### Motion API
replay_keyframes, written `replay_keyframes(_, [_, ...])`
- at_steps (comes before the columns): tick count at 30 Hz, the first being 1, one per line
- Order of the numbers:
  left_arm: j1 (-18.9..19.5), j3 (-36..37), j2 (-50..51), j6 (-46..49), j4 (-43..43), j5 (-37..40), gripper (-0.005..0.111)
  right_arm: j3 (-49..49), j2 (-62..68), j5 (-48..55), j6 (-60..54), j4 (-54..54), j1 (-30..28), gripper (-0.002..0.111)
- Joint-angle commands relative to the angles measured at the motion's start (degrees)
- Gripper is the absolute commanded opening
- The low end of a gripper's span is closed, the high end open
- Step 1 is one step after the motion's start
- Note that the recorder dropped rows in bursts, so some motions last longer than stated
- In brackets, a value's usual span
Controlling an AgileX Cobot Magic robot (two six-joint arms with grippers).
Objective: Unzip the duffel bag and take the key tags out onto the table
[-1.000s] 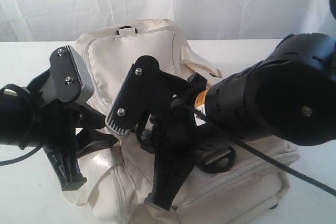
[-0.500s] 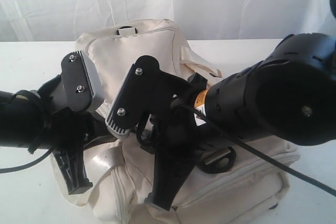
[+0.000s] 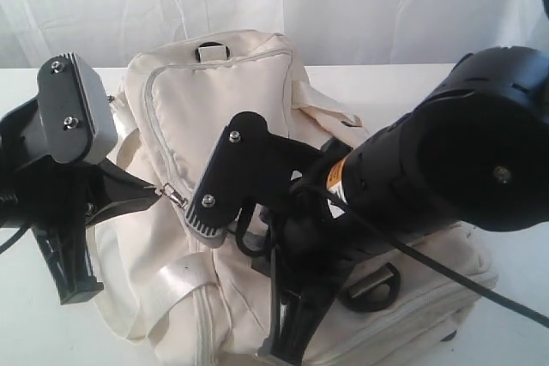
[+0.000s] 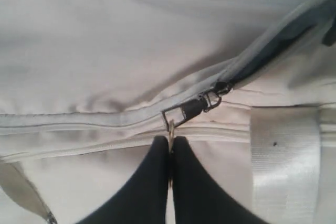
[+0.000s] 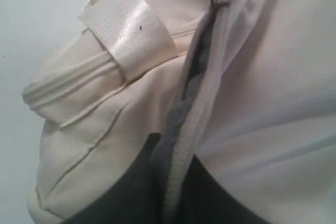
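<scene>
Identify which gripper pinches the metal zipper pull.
The left gripper, shut on the zipper pull; the right gripper clamps the duffel bag edge instead.

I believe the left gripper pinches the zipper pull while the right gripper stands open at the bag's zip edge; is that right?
No: the right gripper is shut on the zip edge of the duffel bag, as the right wrist view shows.

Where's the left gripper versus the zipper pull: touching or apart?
Touching. Left wrist view shows the left gripper shut on the zipper pull, loop pinched between its fingertips.
</scene>
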Motion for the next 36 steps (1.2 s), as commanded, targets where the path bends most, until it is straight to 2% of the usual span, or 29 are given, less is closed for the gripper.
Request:
replay_keyframes(1, [2.1,0.2,-0.7,-1.5,0.8,-1.8,0.000,0.3,-0.5,9.9,2.1,-1.7,-0.4,0.000])
replay_keyframes(2, [2.1,0.2,-0.7,-1.5,1.4,-1.9,0.000,0.3,-0.5,10.5,3.3,-2.6,-0.4,0.000])
replay_keyframes(6, [2.1,0.2,-0.7,-1.5,1.9,-3.6,0.000,0.3,-0.9,18.1,17.3,-18.7,-0.4,0.000])
replay_keyframes(10, [2.1,0.2,-0.7,-1.6,2.6,-4.5,0.000,1.2,-2.5,24.1,24.5,-31.6,-0.5,0.000])
replay_keyframes(13, [2.1,0.2,-0.7,-2.1,2.6,-4.7,0.000,3.5,-3.0,24.4,30.1,-40.8,-1.7,0.000])
replay_keyframes(21, [2.1,0.2,-0.7,-2.2,2.6,-4.7,0.000,6.3,-3.0,18.8,34.2,-47.6,-11.5,0.000])
replay_keyframes(33, [2.1,-1.2,-2.8,-2.5,2.6,-1.4,0.000,5.9,-3.1,8.9,35.7,-55.0,-17.9,0.001])
replay_keyframes(36, [2.1,-1.2,-3.3,-2.5,2.6,-1.4,0.000,5.1,-3.9,8.2,35.8,-49.7,-18.0,0.011])
